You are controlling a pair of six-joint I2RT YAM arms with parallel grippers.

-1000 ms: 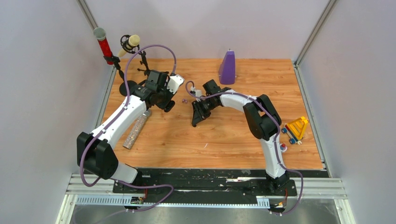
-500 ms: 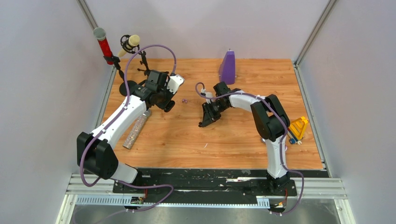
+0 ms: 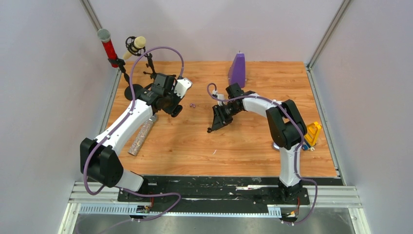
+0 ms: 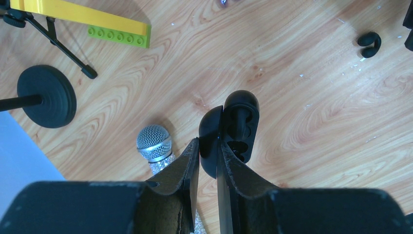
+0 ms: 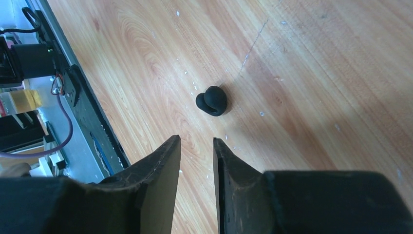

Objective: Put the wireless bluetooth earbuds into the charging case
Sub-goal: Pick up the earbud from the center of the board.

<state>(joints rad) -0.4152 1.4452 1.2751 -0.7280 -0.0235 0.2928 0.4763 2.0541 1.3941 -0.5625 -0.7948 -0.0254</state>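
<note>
In the left wrist view, my left gripper (image 4: 208,146) is shut on one half of the black charging case (image 4: 238,124), which hangs open well above the wood. I cannot tell whether its dark wells hold anything. A black earbud (image 5: 212,101) lies on the table a short way beyond the fingertips of my right gripper (image 5: 196,141), which is open with nothing between its fingers. The same earbud (image 4: 368,44) shows at the far right of the left wrist view. From above, a pale purple earbud (image 3: 192,105) lies between my left gripper (image 3: 175,110) and right gripper (image 3: 214,125).
A glittery silver microphone (image 3: 142,134) lies beside the left arm, with a stand's round black base (image 4: 46,90) nearby. A purple wedge (image 3: 237,70) stands at the back. A yellow toy (image 3: 311,134) sits at the right edge, and a red microphone (image 3: 108,46) at the back left.
My right arm has swung to the right, away from the left gripper, and its jaws now stand apart. The left arm and the case have not moved.
</note>
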